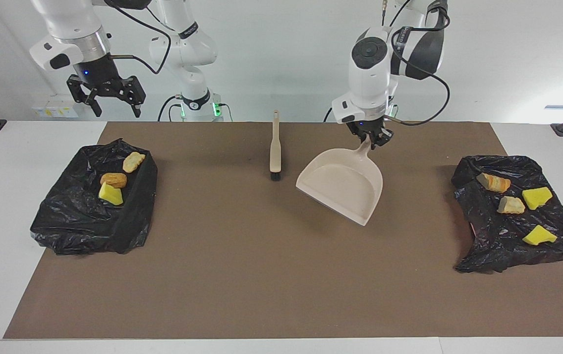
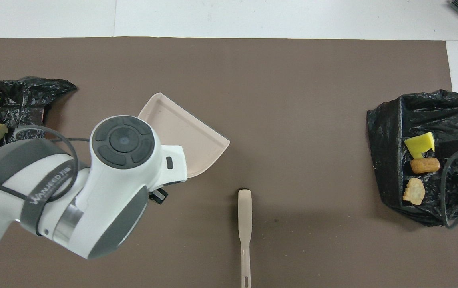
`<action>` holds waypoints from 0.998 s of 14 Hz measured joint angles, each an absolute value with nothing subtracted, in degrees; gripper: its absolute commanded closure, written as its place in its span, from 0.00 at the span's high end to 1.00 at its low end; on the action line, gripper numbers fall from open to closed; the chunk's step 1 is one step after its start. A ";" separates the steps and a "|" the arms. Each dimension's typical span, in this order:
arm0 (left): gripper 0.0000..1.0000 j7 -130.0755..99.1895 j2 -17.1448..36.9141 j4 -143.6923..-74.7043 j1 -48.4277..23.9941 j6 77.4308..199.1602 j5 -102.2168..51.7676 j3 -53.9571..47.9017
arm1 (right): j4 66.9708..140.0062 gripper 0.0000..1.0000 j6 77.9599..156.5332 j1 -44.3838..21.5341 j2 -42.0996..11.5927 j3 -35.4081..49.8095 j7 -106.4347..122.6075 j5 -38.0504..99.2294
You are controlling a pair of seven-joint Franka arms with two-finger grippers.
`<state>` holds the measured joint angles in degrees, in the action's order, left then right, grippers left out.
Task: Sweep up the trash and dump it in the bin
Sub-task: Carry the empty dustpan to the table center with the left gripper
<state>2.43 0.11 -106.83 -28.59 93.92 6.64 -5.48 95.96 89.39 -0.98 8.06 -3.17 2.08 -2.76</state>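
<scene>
Left gripper [image 1: 371, 139] clamped on the handle of the beige dustpan [image 1: 343, 188], up over the brown mat [image 1: 281, 275] around mid-table; pan tilted, open lip at about 7 o'clock from the handle in the facing view. In the overhead view, most of the pan [image 2: 185, 132] hidden under the left arm, lip at 2 o'clock.

Right gripper [image 1: 105, 94] waiting in the air over the right arm's end of the table, fingers spread apart, nothing between them.

Beige brush [image 1: 275, 147] flat on the mat, just beside the dustpan, at 9 o'clock from it in the facing view, bristles away from the robots.

Trash in two groups: three scraps [image 1: 114, 181] in the black-lined bin [image 1: 90, 221] at the right arm's end, and four scraps [image 1: 520, 202] on the flat black bag [image 1: 497, 246] at the left arm's end, well apart from the dustpan.
</scene>
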 measured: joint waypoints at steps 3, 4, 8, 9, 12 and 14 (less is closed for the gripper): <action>0.00 -9.70 4.12 -105.45 -33.72 97.31 2.45 -5.51 | 95.95 1.00 89.39 -1.14 8.07 -3.17 2.08 -2.78; 0.00 -12.18 6.23 -104.11 -34.67 98.35 0.87 -5.50 | 95.94 1.00 89.40 -1.15 8.07 -3.15 2.08 -2.78; 0.00 -20.16 14.19 -98.16 -37.64 103.14 -1.60 -5.46 | 95.91 1.00 89.40 -1.15 8.07 -3.15 2.08 -2.79; 0.00 -21.37 16.01 -96.14 -38.02 103.75 -2.21 -5.45 | 95.91 1.00 89.40 -1.15 8.07 -3.15 2.08 -2.78; 0.00 -24.96 20.85 -90.09 -38.20 104.49 -4.07 -5.39 | 95.89 1.00 89.40 -1.15 8.07 -3.15 2.08 -2.76; 0.00 -27.81 24.49 -86.63 -38.73 105.36 -4.45 -5.35 | 95.87 1.00 89.40 -1.15 8.07 -3.15 2.07 -2.74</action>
<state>-27.81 24.49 -86.63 -38.73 105.36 -4.45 -5.35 95.87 89.40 -1.15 8.07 -3.15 2.07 -2.74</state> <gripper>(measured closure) 0.687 0.000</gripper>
